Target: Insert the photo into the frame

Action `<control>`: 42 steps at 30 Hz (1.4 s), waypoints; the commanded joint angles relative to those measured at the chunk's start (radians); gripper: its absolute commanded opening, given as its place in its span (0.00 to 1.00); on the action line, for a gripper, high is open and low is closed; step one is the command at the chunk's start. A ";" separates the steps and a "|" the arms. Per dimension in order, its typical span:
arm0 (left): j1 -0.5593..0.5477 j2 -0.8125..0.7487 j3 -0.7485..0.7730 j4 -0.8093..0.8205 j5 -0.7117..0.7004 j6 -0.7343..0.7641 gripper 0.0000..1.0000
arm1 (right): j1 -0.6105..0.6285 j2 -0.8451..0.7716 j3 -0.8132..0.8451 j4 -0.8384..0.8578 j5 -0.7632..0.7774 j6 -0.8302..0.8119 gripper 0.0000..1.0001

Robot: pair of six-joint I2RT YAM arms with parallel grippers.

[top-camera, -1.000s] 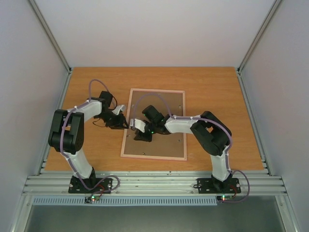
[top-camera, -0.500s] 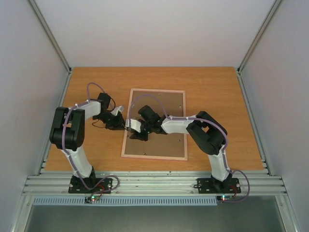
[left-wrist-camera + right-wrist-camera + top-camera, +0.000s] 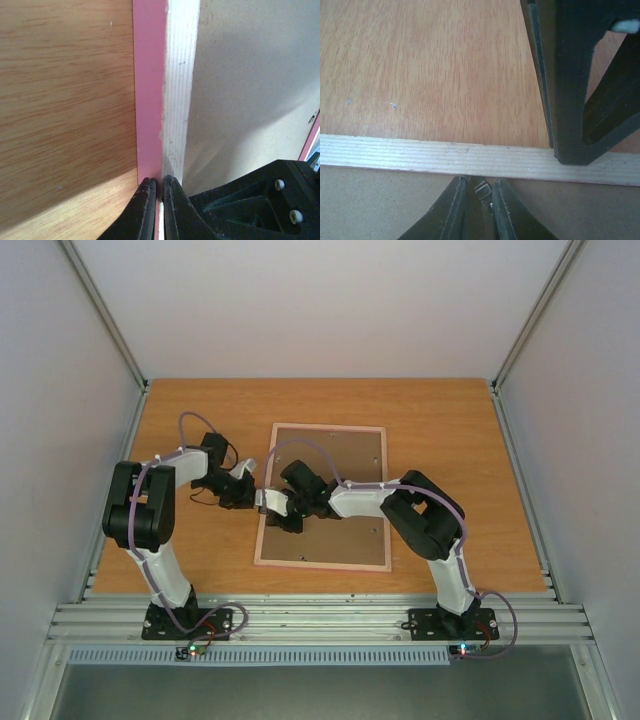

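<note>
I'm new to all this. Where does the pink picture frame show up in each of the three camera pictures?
Top external: the frame lies flat at the centre of the wooden table.
Left wrist: the frame runs top to bottom through the middle, its pink rim beside pale wood.
Right wrist: the frame crosses the lower part as a pale wood strip.
Shared landmark: the wooden table bordering that rim.

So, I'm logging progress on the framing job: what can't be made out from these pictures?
Photo: shows in no view; the frame lies back up and its backing board covers the inside.
Left end effector: left wrist view, jaws nearly meet at the rim; the pale sliver between them is too small to identify.
Metal tab at the right end effector: right wrist view, partly hidden by the jaws; held or not, unclear.
</note>
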 commanded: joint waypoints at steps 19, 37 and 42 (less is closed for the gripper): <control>-0.012 0.025 -0.027 -0.002 -0.050 0.038 0.01 | -0.001 0.076 0.037 -0.047 0.199 0.084 0.01; -0.026 0.010 0.006 -0.102 -0.067 0.180 0.10 | -0.213 -0.135 0.094 -0.221 -0.033 0.092 0.37; -0.015 -0.045 0.064 -0.017 -0.002 0.128 0.34 | -0.289 -0.045 0.226 -0.278 -0.067 -0.017 0.36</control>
